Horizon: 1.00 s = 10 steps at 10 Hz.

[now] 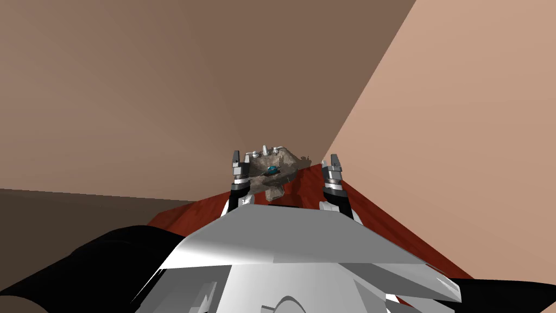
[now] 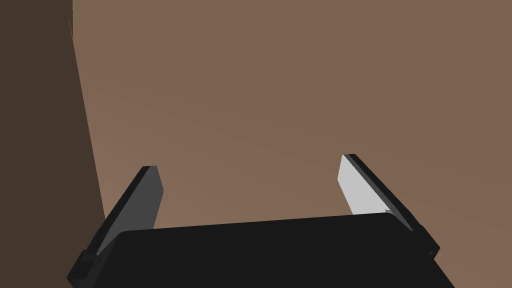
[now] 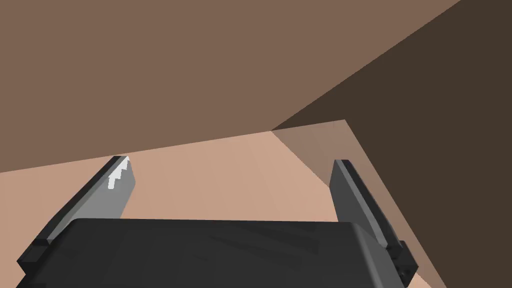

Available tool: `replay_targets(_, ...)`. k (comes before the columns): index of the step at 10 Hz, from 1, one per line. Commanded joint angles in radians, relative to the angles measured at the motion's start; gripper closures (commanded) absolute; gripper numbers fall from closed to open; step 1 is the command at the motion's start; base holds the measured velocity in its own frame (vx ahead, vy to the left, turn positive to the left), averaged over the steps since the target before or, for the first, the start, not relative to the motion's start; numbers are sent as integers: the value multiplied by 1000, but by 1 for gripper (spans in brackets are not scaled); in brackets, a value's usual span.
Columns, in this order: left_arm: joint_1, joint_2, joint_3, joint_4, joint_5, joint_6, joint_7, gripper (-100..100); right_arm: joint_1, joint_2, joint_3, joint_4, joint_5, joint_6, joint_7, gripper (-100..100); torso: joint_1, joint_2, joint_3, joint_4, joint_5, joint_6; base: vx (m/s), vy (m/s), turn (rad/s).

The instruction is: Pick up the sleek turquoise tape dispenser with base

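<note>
Light grey blade fingers on dark boxes, that's both my hands, raised just past my chest. The left gripper (image 1: 237,156) has its two blades spread wide and empty (its own camera is just staring at plain brown wall). The right gripper (image 1: 333,158) is the same deal, blades wide apart, gripping nothing. The two stand well apart from each other, one on each side of the stuff ahead.

Under them runs a dark red, wood-grained flat surface (image 1: 391,228), and there's a pure black area (image 1: 81,266) off its near left edge.

Between the grippers and a bit farther out sits a mottled grey-brown, stone-looking sink on a pedestal. The small turquoise tape dispenser (image 1: 271,170) lies in the basin of that sink, closer to the left gripper than to the right one, and neither is touching it. It's too tiny from here to make out its shape or which way it faces.

Along the sink's far edge stand a few small light grey upright fittings (image 1: 264,149) (could be taps, honestly can't tell).

Behind all that, a darker brown wall (image 1: 163,81) meets a lighter tan wall (image 1: 461,136) in a corner to the right of the sink.
</note>
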<state>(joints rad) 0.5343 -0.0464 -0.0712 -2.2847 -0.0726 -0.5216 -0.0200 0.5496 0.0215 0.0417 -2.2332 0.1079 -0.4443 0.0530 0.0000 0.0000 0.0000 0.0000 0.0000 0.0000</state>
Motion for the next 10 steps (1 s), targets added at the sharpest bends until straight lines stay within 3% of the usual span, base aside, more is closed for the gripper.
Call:
replay_targets(1,-10,30,7,1,8,17,-2,-100,0,0,0,0,0,0,0,0,0,0,0,0,0,0,-15,-23,30)
replay_targets(6,-88,161,67,16,68,144,-15,-100,0,0,0,0,0,0,0,0,-6,3,2,1,-1,0,-48,-85,65)
replay_targets(7,-88,161,67,16,68,154,-15,-100,0,0,0,0,0,0,0,0,-7,4,2,1,-2,0,-50,-77,26)
replay_targets(10,-137,211,103,29,103,235,-22,-100,0,0,0,0,0,0,0,0,-4,2,1,1,-1,0,-40,-61,45)
